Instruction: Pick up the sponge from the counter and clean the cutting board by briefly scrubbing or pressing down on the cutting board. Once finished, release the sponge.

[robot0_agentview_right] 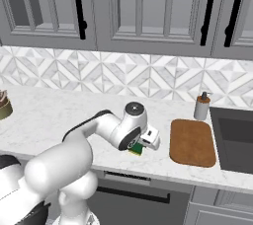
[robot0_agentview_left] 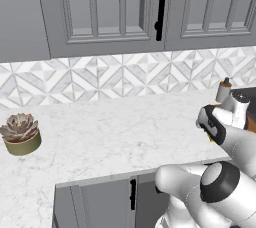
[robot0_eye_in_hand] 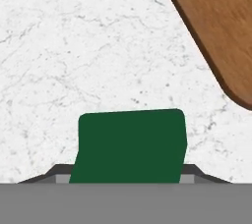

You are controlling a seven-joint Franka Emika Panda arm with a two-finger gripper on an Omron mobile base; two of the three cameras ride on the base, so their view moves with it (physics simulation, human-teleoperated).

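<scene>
— White marble-look worktop with faint grey veining, the counter [robot0_agentview_right: 59, 115], is spreading widest here under everything. What are you doing on it?

— I am hanging low over its front part, with the flat reddish-brown wooden cutting board [robot0_agentview_right: 192, 142] with rounded corners lying off to my right, just short of the dark sink [robot0_agentview_right: 234, 137]. A small soap bottle [robot0_agentview_right: 201, 106] is standing behind the board, and a potted succulent [robot0_agentview_left: 20, 134] is sitting far off to the left.

— And your gripper?

— My gripper [robot0_agentview_right: 140, 146] is standing wide around the small rectangular sponge [robot0_agentview_right: 137, 149], dark green on top over a yellow base. In the hand view the green block [robot0_eye_in_hand: 130, 144] is sitting right between my fingertips, its long side running across from one finger to the other. I judge I am gripping it, though I cannot tell whether it is lifted off the marble or touching it.

— Which way is the board from there?

— To the right and near, but apart; in the hand view its rounded corner [robot0_eye_in_hand: 216, 26] is showing in the upper right. I judge the carry is a short sideways move, then a press down.
</scene>
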